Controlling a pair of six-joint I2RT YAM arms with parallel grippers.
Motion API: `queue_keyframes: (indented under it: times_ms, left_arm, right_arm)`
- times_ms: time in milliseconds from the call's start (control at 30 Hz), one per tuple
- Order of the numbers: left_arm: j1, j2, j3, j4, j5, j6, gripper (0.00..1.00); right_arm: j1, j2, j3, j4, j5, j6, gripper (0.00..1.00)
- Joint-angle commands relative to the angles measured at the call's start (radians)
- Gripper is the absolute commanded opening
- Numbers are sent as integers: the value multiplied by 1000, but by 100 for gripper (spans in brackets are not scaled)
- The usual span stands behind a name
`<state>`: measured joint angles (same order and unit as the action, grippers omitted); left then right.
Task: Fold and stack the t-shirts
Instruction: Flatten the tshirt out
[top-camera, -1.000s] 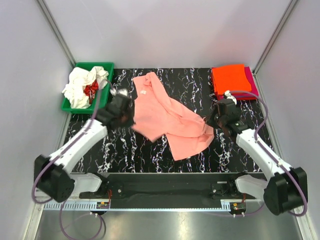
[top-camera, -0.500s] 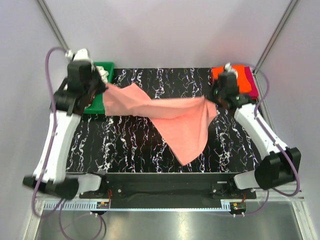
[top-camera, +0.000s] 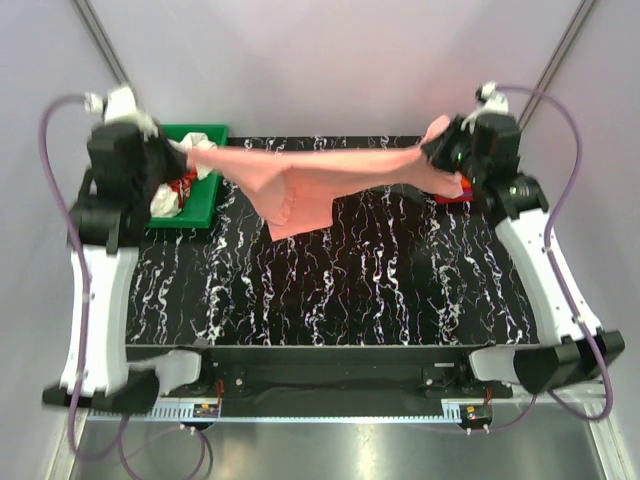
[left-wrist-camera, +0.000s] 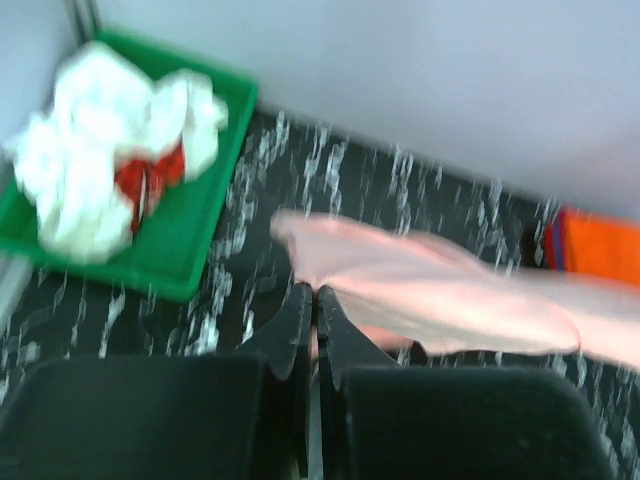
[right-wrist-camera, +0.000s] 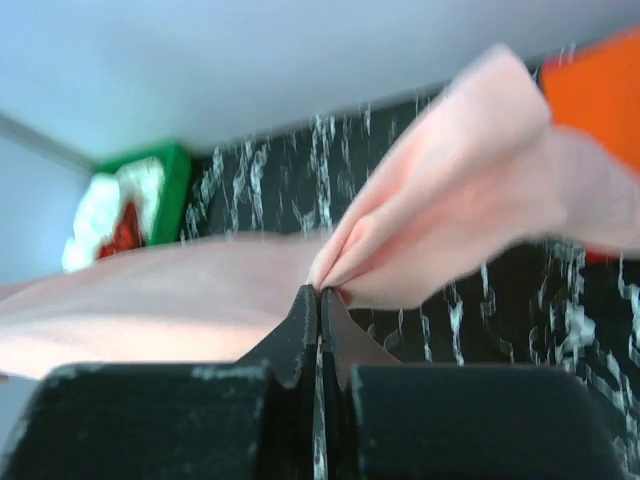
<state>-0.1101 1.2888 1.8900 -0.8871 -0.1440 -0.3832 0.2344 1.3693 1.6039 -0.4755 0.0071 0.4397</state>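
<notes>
The salmon-pink t-shirt (top-camera: 320, 172) hangs stretched in the air across the back of the table, with a loose fold sagging at its middle. My left gripper (top-camera: 186, 152) is shut on its left end, in front of the green bin. My right gripper (top-camera: 436, 152) is shut on its right end, bunched cloth (right-wrist-camera: 450, 215) spilling from the jaws. In the left wrist view the left gripper (left-wrist-camera: 312, 292) pinches the shirt's edge (left-wrist-camera: 420, 290). In the right wrist view the right gripper (right-wrist-camera: 320, 292) does the same. White shirts (left-wrist-camera: 90, 170) and a red one (left-wrist-camera: 140, 182) lie crumpled in the bin. An orange folded shirt (left-wrist-camera: 600, 245) lies on the far right stack.
The green bin (top-camera: 205, 205) stands at the back left corner, partly hidden by my left arm. The folded stack (top-camera: 455, 190) at the back right is mostly hidden behind my right gripper. The black marbled table (top-camera: 340, 280) spreads below, with grey walls on three sides.
Both arms have risen and swung back and outward. The salmon-pink shirt has come off the table and is now pulled out between them.
</notes>
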Motion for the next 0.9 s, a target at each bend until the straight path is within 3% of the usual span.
queue_keyframes:
  times_ms: [0, 33, 167, 200, 233, 267, 367, 400, 500, 700, 867]
  left_arm:
    - [3, -205, -358, 62, 69, 3, 0]
    - [3, -291, -514, 76, 92, -12, 0]
    - [4, -423, -808, 73, 98, -28, 0]
    - [6, -442, -857, 73, 74, -34, 0]
    - [15, -454, -935, 76, 69, -51, 0]
    - [24, -456, -968, 100, 81, -59, 0]
    - [91, -401, -1054, 189, 231, -94, 0]
    - [99, -349, -1062, 207, 341, -103, 0]
    - [102, -271, -1062, 247, 400, -121, 0]
    - [107, -325, -1033, 258, 243, -111, 0]
    - [109, -388, -1025, 277, 196, -94, 0]
  right_arm:
    - [-1, -126, -212, -84, -137, 3, 0]
    - [-1, -151, -349, -84, -172, 39, 0]
    - [6, -187, -625, -78, -251, 109, 6]
    - [6, -181, -660, -86, -228, 114, 11]
    - [6, -171, -706, -92, -199, 132, 30]
    - [6, -152, -722, -97, -168, 143, 40]
    - [5, -104, -727, -113, -54, 178, 57]
    - [5, -96, -719, -124, -24, 186, 59]
    - [5, -64, -700, -158, 71, 259, 61]
    - [3, -20, -739, -106, 132, 324, 56]
    - [3, 101, -682, 66, 73, 237, 53]
